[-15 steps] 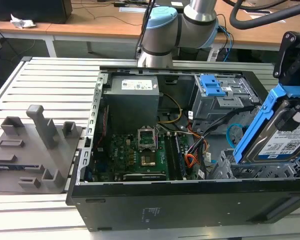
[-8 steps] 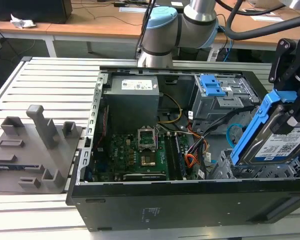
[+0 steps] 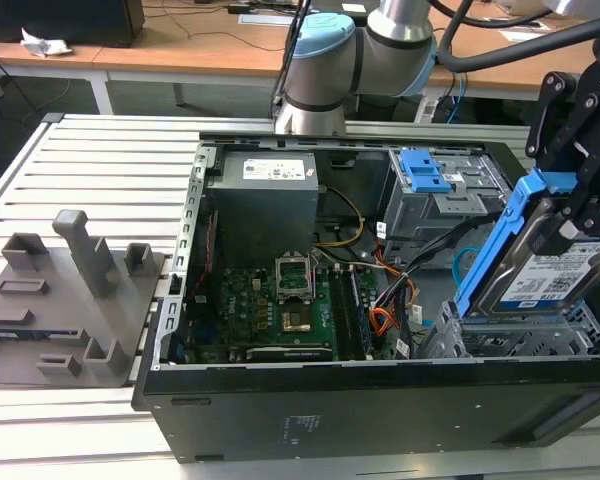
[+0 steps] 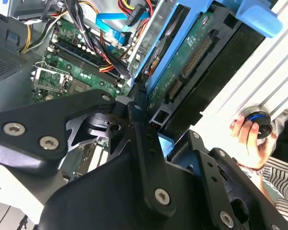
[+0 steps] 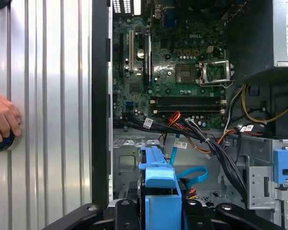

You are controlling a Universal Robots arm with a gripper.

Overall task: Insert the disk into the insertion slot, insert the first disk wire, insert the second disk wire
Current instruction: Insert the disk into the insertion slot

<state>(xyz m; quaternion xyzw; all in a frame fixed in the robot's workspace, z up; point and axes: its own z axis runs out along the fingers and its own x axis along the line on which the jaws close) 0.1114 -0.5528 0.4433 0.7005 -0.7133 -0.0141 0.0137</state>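
My gripper point(image 3: 568, 222) is shut on the disk point(image 3: 552, 272), a silver drive with a white-and-blue label in a bright blue carrier. The disk hangs tilted, its lower end at the open top of the insertion slot point(image 3: 520, 338), the perforated silver cage in the case's near corner at the exterior view's right. In the second wrist view the disk's green underside point(image 4: 192, 52) shows beside my black fingers point(image 4: 141, 120). The second disk wire point(image 3: 467, 262), a light blue cable, loops loose beside the cage. The first disk wire point(image 3: 381, 322), red, orange and black, lies near the motherboard.
The open case holds a motherboard point(image 3: 270, 300), a power supply point(image 3: 265, 195) and a grey bay with a blue latch point(image 3: 425, 172). A grey fixture plate point(image 3: 70, 295) sits at the exterior view's left. A person's hand point(image 5: 2, 117) rests on a knob on the slatted table.
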